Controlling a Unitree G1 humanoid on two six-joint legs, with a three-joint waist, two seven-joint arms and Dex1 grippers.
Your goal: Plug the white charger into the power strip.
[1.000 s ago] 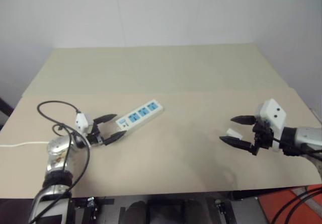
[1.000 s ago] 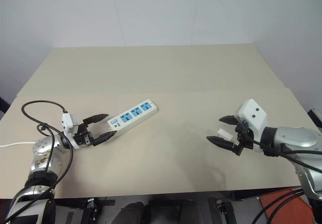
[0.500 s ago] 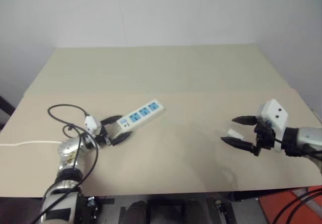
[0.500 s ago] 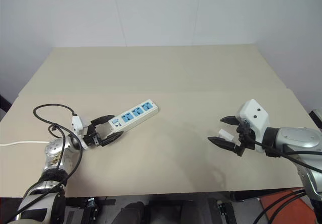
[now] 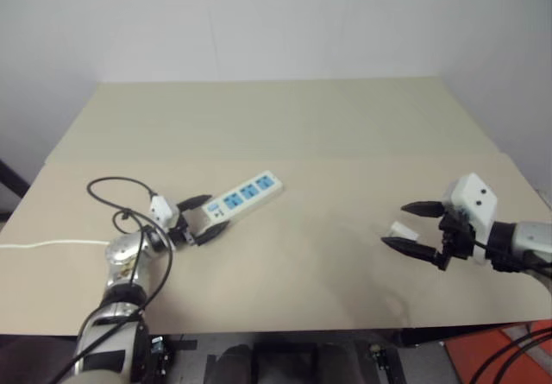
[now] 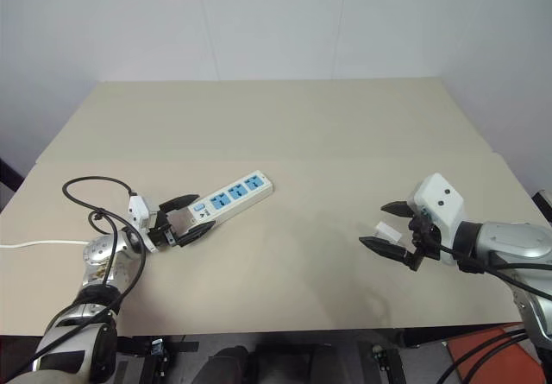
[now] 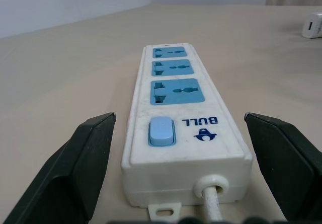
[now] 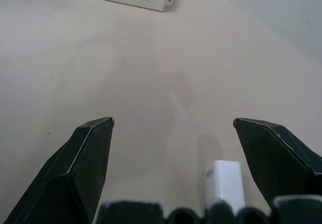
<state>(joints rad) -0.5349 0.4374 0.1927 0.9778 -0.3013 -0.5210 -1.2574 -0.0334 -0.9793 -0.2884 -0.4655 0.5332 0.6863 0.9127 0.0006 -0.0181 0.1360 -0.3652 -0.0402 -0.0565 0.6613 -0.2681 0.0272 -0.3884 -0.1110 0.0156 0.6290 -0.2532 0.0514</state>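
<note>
On the beige desk (image 5: 328, 125), at the lower left of the head views, we see the power strip (image 5: 231, 204) lying flat and running diagonally, its three blue sockets toward the upper right and its switch end toward the lower left. Our left gripper (image 5: 203, 219) has its fingers (image 7: 85, 158) spread wide, one on each side of that switch end. From the left wrist view the strip sits between the two black fingers with clear desk showing on both sides, so they straddle it without touching and hold nothing. The thin white cord (image 5: 47, 245) leaves the strip's near end and trails off toward the left edge of the frame.

At the right of the head views, the white charger (image 5: 401, 229) lies on the desk, well apart from the strip. Our right gripper (image 5: 412, 226) hangs there with its fingers (image 8: 88, 156) just as wide, one tip on either side of the charger as the head views show it. In the right wrist view the small white block lies low between the fingers, nearer the one at the right of that picture, close to the gripper's base, with a gap to each finger. The gripper is not down at desk level but above the charger; nothing is gripped.
</note>
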